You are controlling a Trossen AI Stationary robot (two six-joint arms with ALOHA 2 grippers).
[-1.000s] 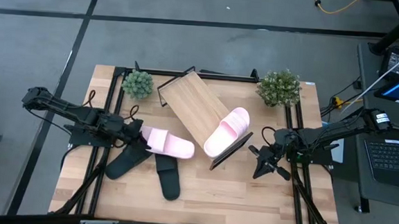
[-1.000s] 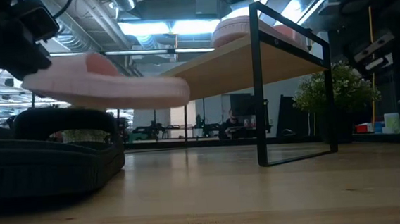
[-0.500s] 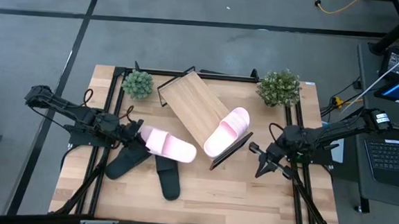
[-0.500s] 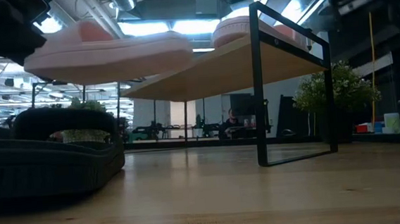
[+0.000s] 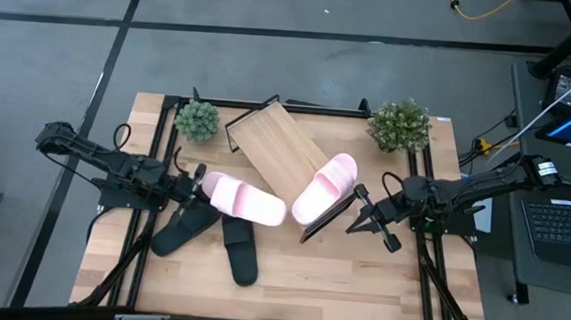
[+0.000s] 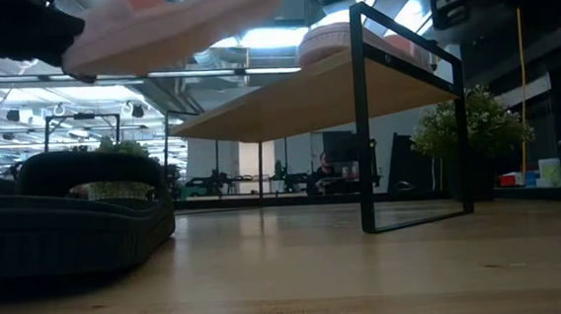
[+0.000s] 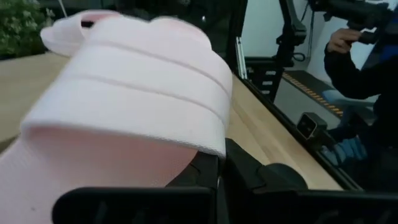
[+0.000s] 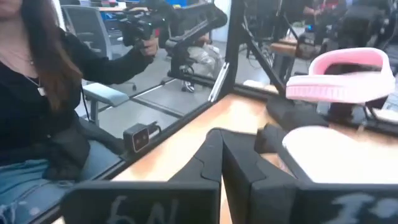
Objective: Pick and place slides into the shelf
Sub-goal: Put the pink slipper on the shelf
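Left claw (image 5: pixel 197 183) pinches a pink slide (image 5: pixel 246 200) clear of the tabletop (image 5: pixel 357 284); right claw (image 5: pixel 360 212), pressed together, apparently empty beside the shelf (image 5: pixel 272 144); no legible markings.

The whole table (image 5: pixel 287 289) is seen from straight above in the high view, with floor on the left and far sides. In the low view the camera is set at tabletop height, facing level across the boards toward the room behind; a black slide (image 6: pixel 63 227) at nine o'clock is very close to the lens. From each wrist, the scene is viewed close along that arm. The shelf (image 5: pixel 276 150) is shared by the high and low views, and the raised pink slide (image 5: pixel 246 201) is caught by the high, low, left wrist and right wrist views. A seated person (image 8: pixel 43 93) is seen beyond the table edge.
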